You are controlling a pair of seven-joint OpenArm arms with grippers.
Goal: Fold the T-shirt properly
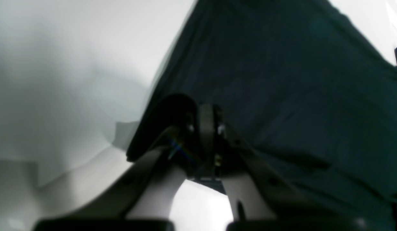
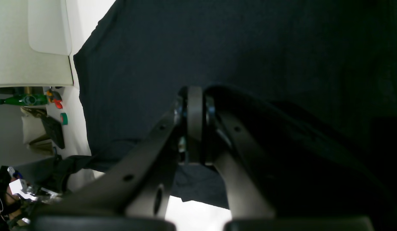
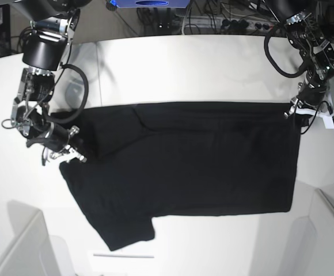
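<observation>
The black T-shirt [image 3: 201, 161] lies spread across the white table [image 3: 213, 69], plain side up, with one sleeve pointing toward the front edge. At the shirt's far right corner in the base view, my left gripper [image 3: 294, 111] is shut on the cloth. In the left wrist view its fingers [image 1: 206, 112] are pressed together, with the T-shirt [image 1: 282, 80] folded over one finger. At the shirt's left edge in the base view, my right gripper [image 3: 76, 154] is also shut on the fabric. The right wrist view shows that gripper [image 2: 195, 93] closed, with the T-shirt [image 2: 250, 48] draped over one finger.
A power strip with cables [image 3: 224, 24] runs along the table's far edge. White panels stand at the front left [image 3: 17, 241] and front right [image 3: 328, 230] corners. A green bottle [image 2: 23, 100] and clutter lie beyond the table in the right wrist view.
</observation>
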